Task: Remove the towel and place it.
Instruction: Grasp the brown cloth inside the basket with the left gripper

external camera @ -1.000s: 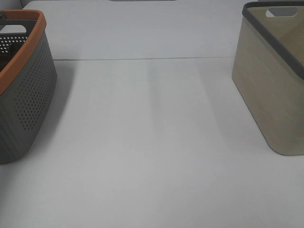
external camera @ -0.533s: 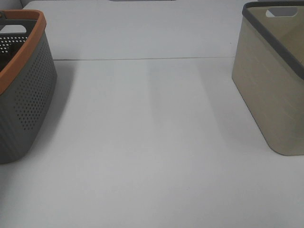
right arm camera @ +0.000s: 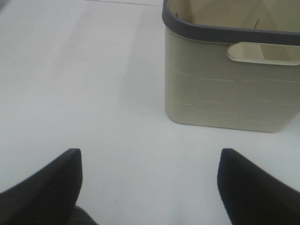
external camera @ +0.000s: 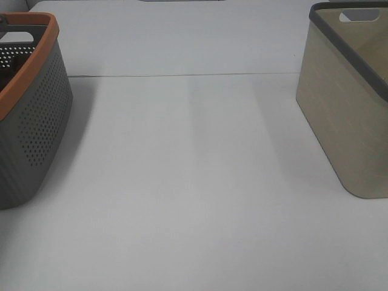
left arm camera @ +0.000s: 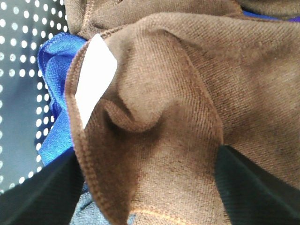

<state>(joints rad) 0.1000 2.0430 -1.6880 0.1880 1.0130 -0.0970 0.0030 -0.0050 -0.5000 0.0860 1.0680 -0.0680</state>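
Note:
The dark brown towel fills the left wrist view, bunched in folds, with its white tag on one hem. It lies on a blue cloth inside the grey perforated basket. My left gripper is open, its dark fingers spread on either side of the towel, very close above it. My right gripper is open and empty above the white table, facing the beige basket. Neither gripper shows in the exterior high view, and the towel is hidden there.
The grey basket has an orange rim and stands at the table's left edge. The beige basket with a dark grey rim stands at the right. White table lies between them. A greyish-blue cloth shows under the towel's edge.

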